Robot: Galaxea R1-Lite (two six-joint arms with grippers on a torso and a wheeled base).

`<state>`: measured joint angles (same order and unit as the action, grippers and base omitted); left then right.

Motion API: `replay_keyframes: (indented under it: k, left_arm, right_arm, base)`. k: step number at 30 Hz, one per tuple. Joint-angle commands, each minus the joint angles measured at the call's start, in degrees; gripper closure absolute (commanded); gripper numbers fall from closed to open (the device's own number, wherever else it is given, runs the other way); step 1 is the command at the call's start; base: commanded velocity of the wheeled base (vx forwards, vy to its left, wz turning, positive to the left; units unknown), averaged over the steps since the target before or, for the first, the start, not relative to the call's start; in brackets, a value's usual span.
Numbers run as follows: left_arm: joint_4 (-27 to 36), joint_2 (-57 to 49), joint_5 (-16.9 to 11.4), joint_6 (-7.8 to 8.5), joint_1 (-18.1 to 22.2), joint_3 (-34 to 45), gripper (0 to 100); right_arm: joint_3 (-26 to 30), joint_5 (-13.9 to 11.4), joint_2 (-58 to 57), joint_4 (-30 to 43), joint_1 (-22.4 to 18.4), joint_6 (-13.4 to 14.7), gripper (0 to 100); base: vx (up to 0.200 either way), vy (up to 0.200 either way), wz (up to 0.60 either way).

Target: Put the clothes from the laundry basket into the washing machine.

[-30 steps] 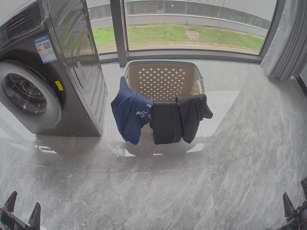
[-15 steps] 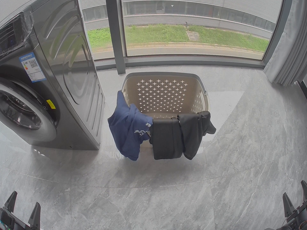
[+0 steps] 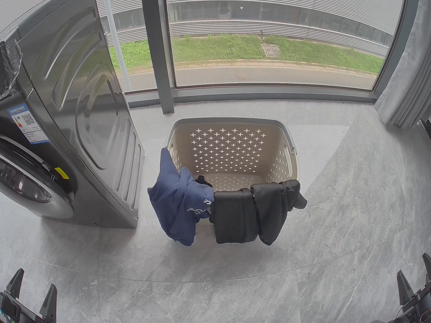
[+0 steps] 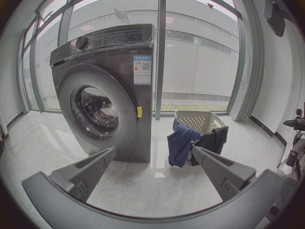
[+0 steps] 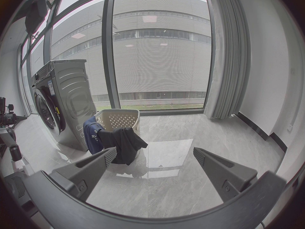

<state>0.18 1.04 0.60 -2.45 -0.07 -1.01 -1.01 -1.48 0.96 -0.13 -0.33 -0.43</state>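
I see the beige perforated plastic laundry basket standing on the floor ahead of me, just beside the right flank of the dark grey front-loading washing machine, with a narrow strip of floor between them. A navy blue garment hangs over the basket's near-left corner. A black garment is draped over the near rim beside it, touching the blue one. Both hang down the outside wall.

My left gripper is low at my near left with its fingers spread wide and nothing between them. The right gripper is low at my near right, equally wide and holding nothing. Both are well apart from the basket.

Open floor runs between me and the basket and off to the right of it. The grey marble-look tile floor is glossy and reflective. Behind the basket is a tall glass window wall with a dark upright frame post. A pale grey pleated curtain hangs at the far right.
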Motion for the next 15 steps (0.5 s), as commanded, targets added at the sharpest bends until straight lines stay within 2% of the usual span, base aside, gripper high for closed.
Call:
replay_keyframes:
  k: [1,2,11,15]
  left_arm:
    - [-0.01,-0.42,0.02,-0.01,-0.01,0.84,0]
    - [-0.01,-0.42,0.02,-0.01,-0.01,0.84,0]
    - [-0.01,-0.42,0.02,-0.01,-0.01,0.84,0]
    - [-0.01,-0.42,0.11,-0.01,-0.01,0.84,0]
  right_arm:
    - [1.01,-0.02,-0.79,-0.04,-0.02,-0.01,0]
    - [1.01,-0.02,-0.70,-0.04,-0.02,-0.01,0]
    - [1.01,-0.02,-0.79,-0.04,-0.02,-0.01,0]
    - [1.01,-0.02,-0.70,-0.04,-0.02,-0.01,0]
  base:
    - [0.000,0.000,0.00]
    - [0.000,0.000,0.00]
    - [0.000,-0.200,0.00]
    - [0.000,0.000,0.00]
